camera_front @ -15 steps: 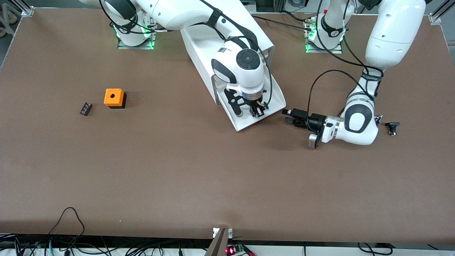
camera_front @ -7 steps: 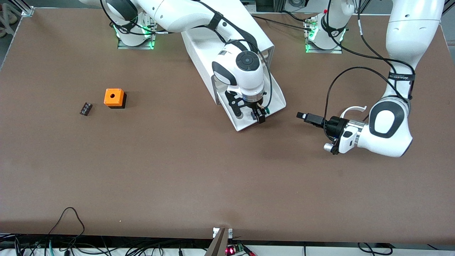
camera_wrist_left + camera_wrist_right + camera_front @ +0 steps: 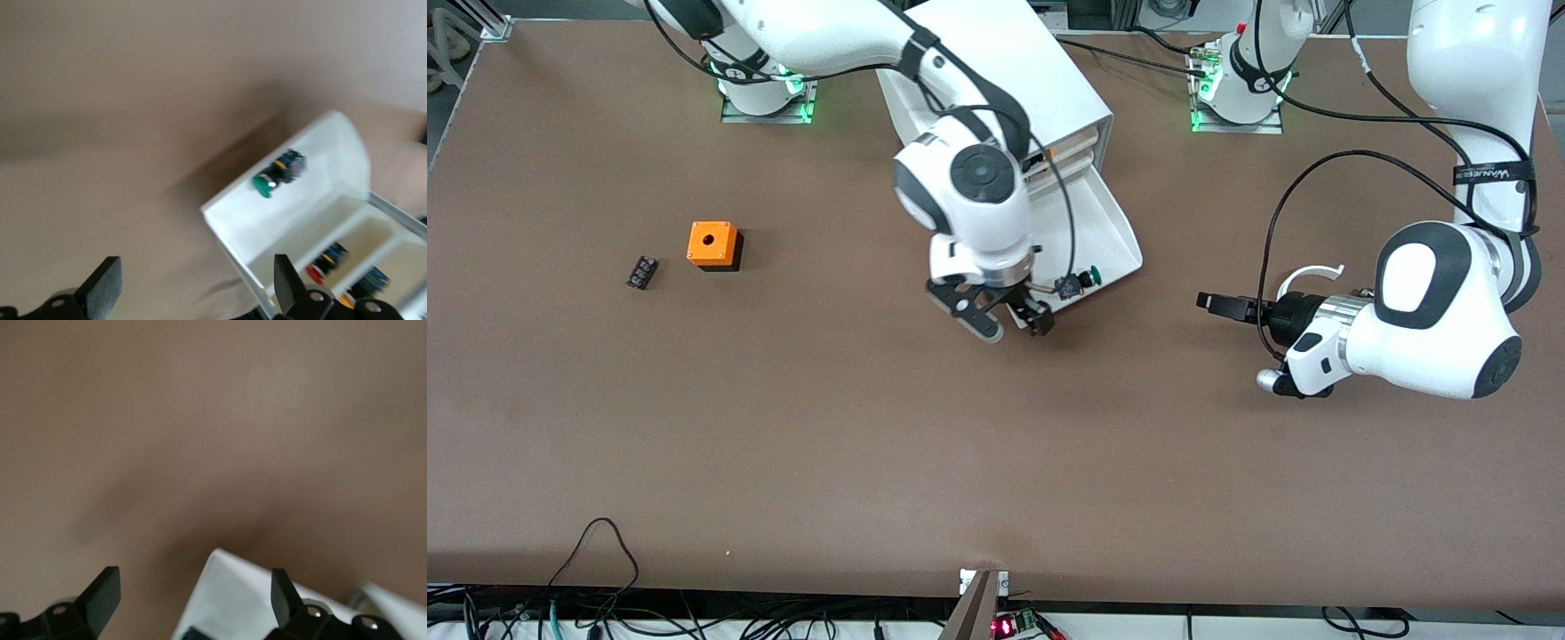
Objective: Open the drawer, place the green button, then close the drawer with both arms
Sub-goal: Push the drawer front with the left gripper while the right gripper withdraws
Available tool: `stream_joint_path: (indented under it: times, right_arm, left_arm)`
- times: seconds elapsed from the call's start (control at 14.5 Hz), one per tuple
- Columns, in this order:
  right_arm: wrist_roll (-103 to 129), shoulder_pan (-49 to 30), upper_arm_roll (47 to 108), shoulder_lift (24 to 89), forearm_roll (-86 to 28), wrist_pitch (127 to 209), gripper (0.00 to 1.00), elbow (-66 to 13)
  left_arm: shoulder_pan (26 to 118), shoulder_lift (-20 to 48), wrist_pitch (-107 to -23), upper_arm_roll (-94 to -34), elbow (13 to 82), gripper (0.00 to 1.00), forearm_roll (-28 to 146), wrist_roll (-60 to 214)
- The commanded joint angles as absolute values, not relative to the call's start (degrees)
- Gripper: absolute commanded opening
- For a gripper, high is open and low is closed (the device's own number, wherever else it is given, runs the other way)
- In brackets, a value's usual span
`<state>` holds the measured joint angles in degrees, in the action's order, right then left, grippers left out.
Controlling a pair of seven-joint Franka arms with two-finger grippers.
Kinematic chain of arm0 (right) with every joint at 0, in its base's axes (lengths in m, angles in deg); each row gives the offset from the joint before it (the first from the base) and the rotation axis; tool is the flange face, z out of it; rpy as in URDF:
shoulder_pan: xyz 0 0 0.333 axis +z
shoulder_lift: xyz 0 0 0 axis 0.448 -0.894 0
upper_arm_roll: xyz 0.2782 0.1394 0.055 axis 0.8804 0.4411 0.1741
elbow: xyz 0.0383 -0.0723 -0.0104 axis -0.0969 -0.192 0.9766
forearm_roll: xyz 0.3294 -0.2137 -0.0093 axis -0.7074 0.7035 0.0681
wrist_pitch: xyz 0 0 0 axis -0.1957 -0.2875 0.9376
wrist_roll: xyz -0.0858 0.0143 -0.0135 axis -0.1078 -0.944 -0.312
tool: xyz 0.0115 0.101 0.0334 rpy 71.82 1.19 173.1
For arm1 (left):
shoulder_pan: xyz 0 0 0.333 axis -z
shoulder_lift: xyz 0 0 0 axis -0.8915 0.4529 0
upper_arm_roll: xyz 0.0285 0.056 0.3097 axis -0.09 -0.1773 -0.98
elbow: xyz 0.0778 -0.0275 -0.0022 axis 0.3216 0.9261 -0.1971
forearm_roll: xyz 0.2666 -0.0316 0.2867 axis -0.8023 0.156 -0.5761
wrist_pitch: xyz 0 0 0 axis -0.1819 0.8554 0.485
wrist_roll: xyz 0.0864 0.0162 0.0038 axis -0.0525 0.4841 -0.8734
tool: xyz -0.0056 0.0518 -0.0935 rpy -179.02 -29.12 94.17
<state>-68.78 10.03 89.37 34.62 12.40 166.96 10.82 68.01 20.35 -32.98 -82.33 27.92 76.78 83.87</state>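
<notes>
The button (image 3: 1079, 280) lies on its side in the open drawer (image 3: 1103, 233), close to the drawer's front rim. The right gripper (image 3: 1009, 320) hangs just beside it, over the drawer's front corner toward the right arm's end of the table and over the bare table there; its two fingers stand apart and hold nothing. The left gripper (image 3: 1211, 300) is over the table toward the left arm's end, well apart from the drawer, and points at it; its fingers are also spread wide and empty, as the left wrist view shows.

The button has a round green cap on a short body that is black and blue-grey. In the left wrist view the button (image 3: 279, 175) rests on the smooth white floor of the drawer (image 3: 333, 143).

The drawer is a shallow tray of white plastic with a rounded front, pulled out of a boxy white cabinet (image 3: 1005, 76). The table (image 3: 783, 427) has a matt brown surface. Toward the right arm's end stand an orange box (image 3: 712, 244) with a round hole on top and, beside it, a small black part (image 3: 641, 271).
</notes>
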Motion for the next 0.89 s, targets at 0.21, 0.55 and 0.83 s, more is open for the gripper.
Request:
stream_joint_path:
  times: [0.21,0.55,0.83]
  right_arm:
    - [-39.96,-0.41,90.02,41.29,10.3,160.67,1.0,5.81]
    - [-18.86,-9.55,89.14,44.37,10.39,160.32,1.0,4.92]
    - [-11.75,-12.02,85.72,49.02,10.39,159.44,1.0,0.45]
  left_arm:
    - [75.1,20.09,-43.09,-82.72,31.18,1.0,68.54,64.81]
    - [82.65,20.44,-59.61,-82.81,41.29,1.0,68.19,53.82]
    - [89.78,20.61,-64.47,-83.08,43.77,1.0,62.96,42.56]
